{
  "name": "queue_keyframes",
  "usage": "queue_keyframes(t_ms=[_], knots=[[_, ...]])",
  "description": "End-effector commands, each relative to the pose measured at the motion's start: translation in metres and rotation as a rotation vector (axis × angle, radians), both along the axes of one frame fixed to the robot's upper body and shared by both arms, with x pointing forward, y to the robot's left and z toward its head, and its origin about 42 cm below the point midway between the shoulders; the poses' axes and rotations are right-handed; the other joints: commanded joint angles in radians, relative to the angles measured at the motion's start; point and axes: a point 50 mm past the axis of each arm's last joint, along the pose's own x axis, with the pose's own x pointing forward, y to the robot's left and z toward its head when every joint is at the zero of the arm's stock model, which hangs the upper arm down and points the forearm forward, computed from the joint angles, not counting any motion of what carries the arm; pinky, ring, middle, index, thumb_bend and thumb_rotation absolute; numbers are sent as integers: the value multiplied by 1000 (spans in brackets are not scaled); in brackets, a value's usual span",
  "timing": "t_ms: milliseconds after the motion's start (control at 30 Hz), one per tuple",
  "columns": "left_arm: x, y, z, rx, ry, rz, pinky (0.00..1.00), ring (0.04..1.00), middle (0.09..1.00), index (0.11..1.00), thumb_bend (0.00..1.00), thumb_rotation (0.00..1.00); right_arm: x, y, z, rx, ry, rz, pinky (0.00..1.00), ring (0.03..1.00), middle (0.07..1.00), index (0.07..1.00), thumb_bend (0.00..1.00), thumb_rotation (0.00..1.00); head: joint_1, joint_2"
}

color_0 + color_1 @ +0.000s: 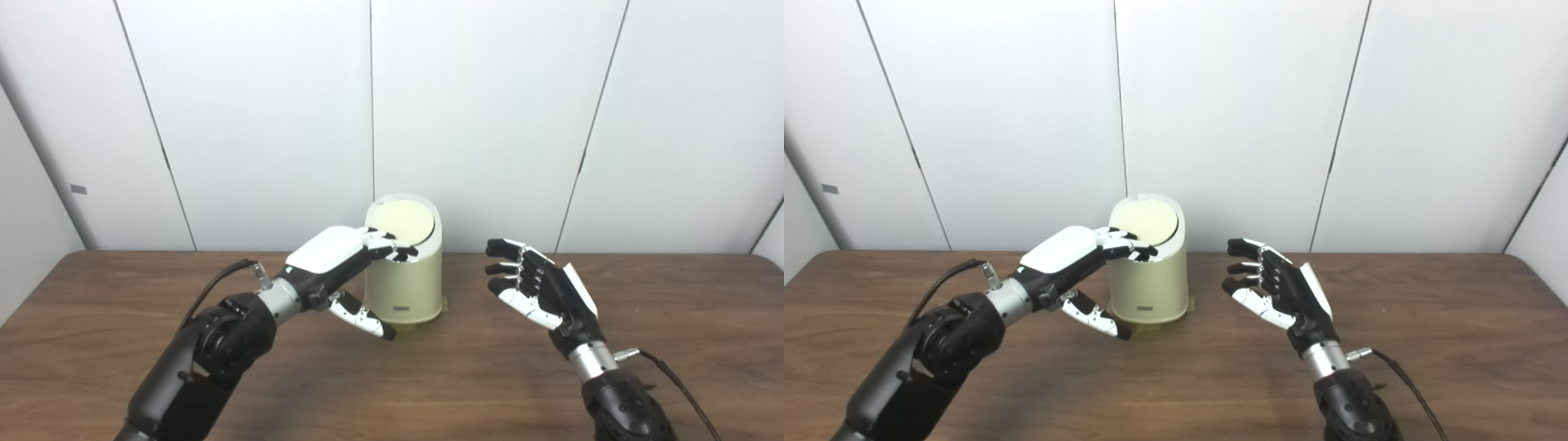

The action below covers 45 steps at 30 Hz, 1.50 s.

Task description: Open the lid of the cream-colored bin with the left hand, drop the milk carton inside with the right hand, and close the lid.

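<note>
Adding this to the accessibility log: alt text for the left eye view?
The left hand holds its fingertips near the closed lid of a cream-colored bin on a wooden table. The right hand hovers open and empty beside the bin; no milk carton shows.

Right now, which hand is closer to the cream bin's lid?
Left. The left hand has its fingertips near the lid of the cream bin. The right hand hangs open beside the bin, apart from it.

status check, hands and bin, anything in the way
Left hand open, fingertips near the lid of the cream bin; lid down. Right hand open, empty, beside the bin. No milk carton in view. Nothing blocking.
</note>
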Motion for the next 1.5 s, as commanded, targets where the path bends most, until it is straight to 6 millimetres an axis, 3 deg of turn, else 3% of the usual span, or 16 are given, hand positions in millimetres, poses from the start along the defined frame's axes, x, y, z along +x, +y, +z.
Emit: queue_keyframes(t_ms=[0, 333, 433, 500, 1067, 1333, 1467], knots=[[10, -2, 11, -7, -19, -10, 998, 818, 867, 865, 875, 262, 8, 1, 28, 16, -112, 1, 583, 698, 776, 746, 533, 497, 0, 1], [23, 0, -1, -56, 28, -37, 980, 828, 861, 854, 862, 242, 4, 3, 26, 19, -119, -1, 553, 666, 734, 723, 555, 496, -4, 10], [26, 0, -4, -83, 56, -45, 732, 822, 870, 851, 849, 187, 3, 3, 25, 12, -123, -6, 546, 662, 731, 721, 552, 505, -6, 13], [28, 0, -6, -90, 64, -46, 689, 824, 883, 858, 838, 178, 2, 4, 25, 14, -123, -5, 547, 659, 728, 719, 545, 497, -7, 18], [27, -1, -13, -62, 86, -27, 632, 791, 884, 866, 816, 148, 1, 4, 24, 15, -125, -21, 546, 651, 714, 692, 557, 476, -13, 31], [24, -1, -13, -6, 68, -42, 663, 777, 813, 797, 835, 149, 1, 2, 25, 16, -130, -27, 546, 652, 716, 690, 566, 485, -13, 38], [22, -1, -16, -1, 76, -70, 771, 737, 775, 765, 834, 101, 0, 2, 26, 14, -141, -27, 541, 654, 719, 694, 550, 479, -13, 40]])
